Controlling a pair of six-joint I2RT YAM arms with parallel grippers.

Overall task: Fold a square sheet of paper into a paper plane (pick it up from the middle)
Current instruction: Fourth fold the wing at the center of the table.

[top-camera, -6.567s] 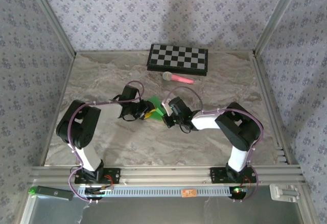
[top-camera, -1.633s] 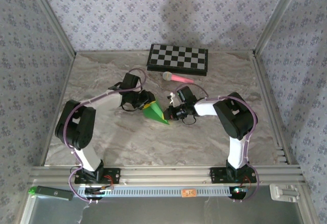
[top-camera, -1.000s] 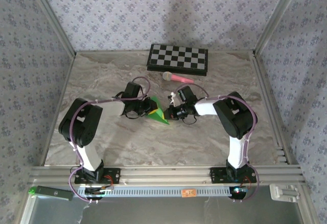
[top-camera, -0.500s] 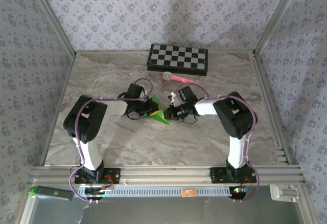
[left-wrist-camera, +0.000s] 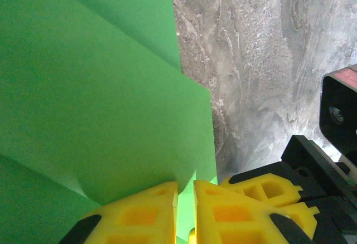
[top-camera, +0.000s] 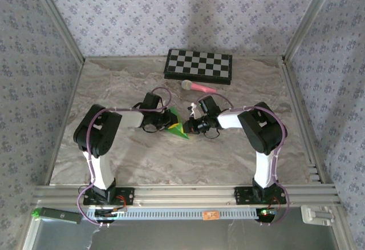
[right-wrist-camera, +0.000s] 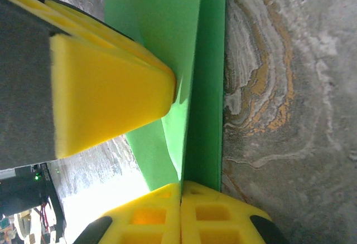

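The square sheet of paper (top-camera: 177, 126) is bright green and folded into a pointed wedge, lying mid-table with its tip toward the near right. My left gripper (top-camera: 164, 124) holds its left side. In the left wrist view the yellow fingers (left-wrist-camera: 139, 213) stand a narrow slit apart with the green paper (left-wrist-camera: 100, 88) pinched between them. My right gripper (top-camera: 191, 126) holds the right side. Its yellow fingers (right-wrist-camera: 217, 216) are pressed together on the folded edge of the paper (right-wrist-camera: 167, 27). The left gripper's finger (right-wrist-camera: 106, 99) shows close beside it.
A black-and-white checkered board (top-camera: 198, 65) lies at the back of the marble table (top-camera: 228, 158). A pink-handled microphone (top-camera: 198, 87) lies just in front of it, a short way behind the grippers. Wallpapered walls close off the left, right and back.
The left arm's elbow has swung rightward and away from the near edge while its gripper stayed on the paper. The paper has changed shape, and the right arm's elbow has also swung away from the near edge while its gripper turned.
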